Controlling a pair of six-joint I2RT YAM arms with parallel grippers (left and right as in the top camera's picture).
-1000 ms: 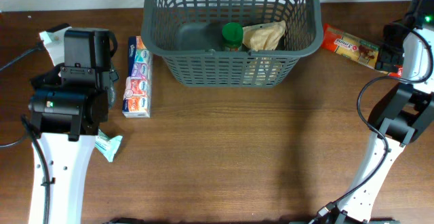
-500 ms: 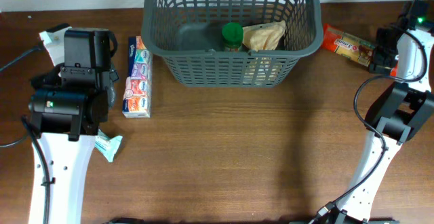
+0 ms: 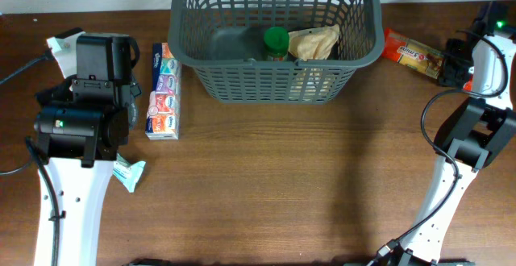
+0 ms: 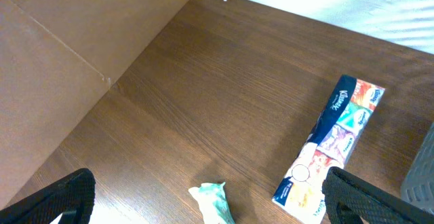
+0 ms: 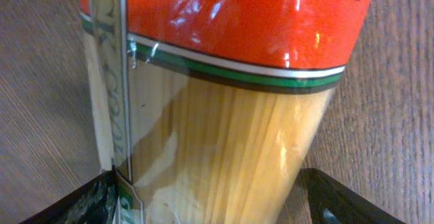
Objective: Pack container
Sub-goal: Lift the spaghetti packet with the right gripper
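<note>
The container (image 3: pixel 274 81), a dark grey lattice basket, stands at the back centre. It holds a green-lidded jar (image 3: pixel 276 40) and a tan bag (image 3: pixel 314 40). A spaghetti pack (image 3: pixel 409 52) with a red label lies on the table right of the basket. My right gripper (image 3: pixel 456 63) is over its right end. In the right wrist view the pack (image 5: pixel 224 115) fills the gap between the fingers (image 5: pixel 207 190), and both touch its sides. My left gripper (image 4: pixel 207 182) is open and empty above the table, left of the basket.
A long tissue pack (image 3: pixel 164 91) lies left of the basket and also shows in the left wrist view (image 4: pixel 332 139). A small teal wrapper (image 3: pixel 129 172) lies by the left arm and shows in the left wrist view (image 4: pixel 213 200). A wall edges the table behind.
My right gripper moved left over the right end of the spaghetti pack and stayed there. The left arm has not moved.
</note>
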